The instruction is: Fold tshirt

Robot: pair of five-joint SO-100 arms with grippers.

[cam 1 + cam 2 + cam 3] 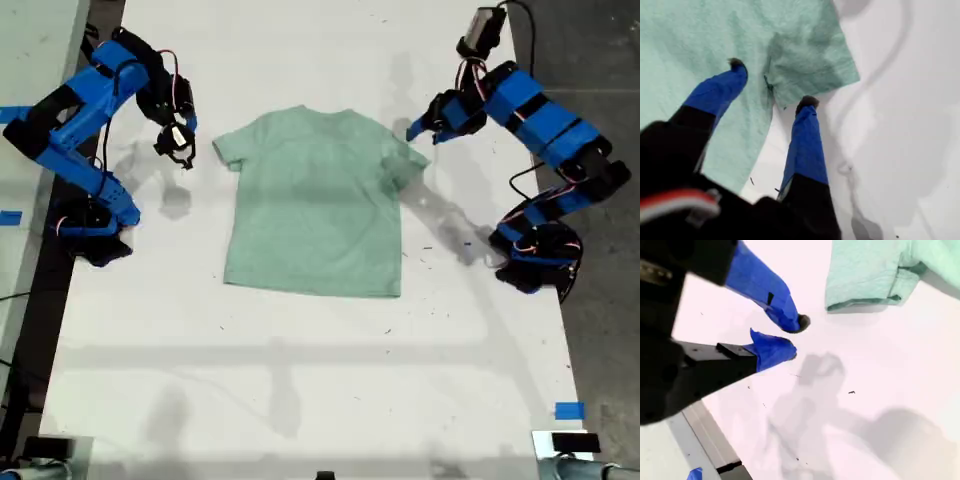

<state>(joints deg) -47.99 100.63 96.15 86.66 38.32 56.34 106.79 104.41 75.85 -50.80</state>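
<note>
Tshirt: the pale mint-green tshirt [315,200] lies flat on the white table [300,390], mid-table between the two arms, collar away from the camera and hem nearest it; no fold shows yet.
Sleeves: both are spread out; the sleeve [812,60] at the exterior view's right is slightly rumpled.
First gripper: the first gripper [771,102] hangs over that sleeve with its jaws wide apart, one finger above the body cloth and one just past the sleeve hem, holding nothing; it looks poised to pinch the sleeve seam.
Second gripper: the second gripper [792,337], at the exterior view's left, hovers over bare table just beside the other sleeve [865,277], jaws slightly parted and empty.
Stage: judged the opening grasp.
</note>
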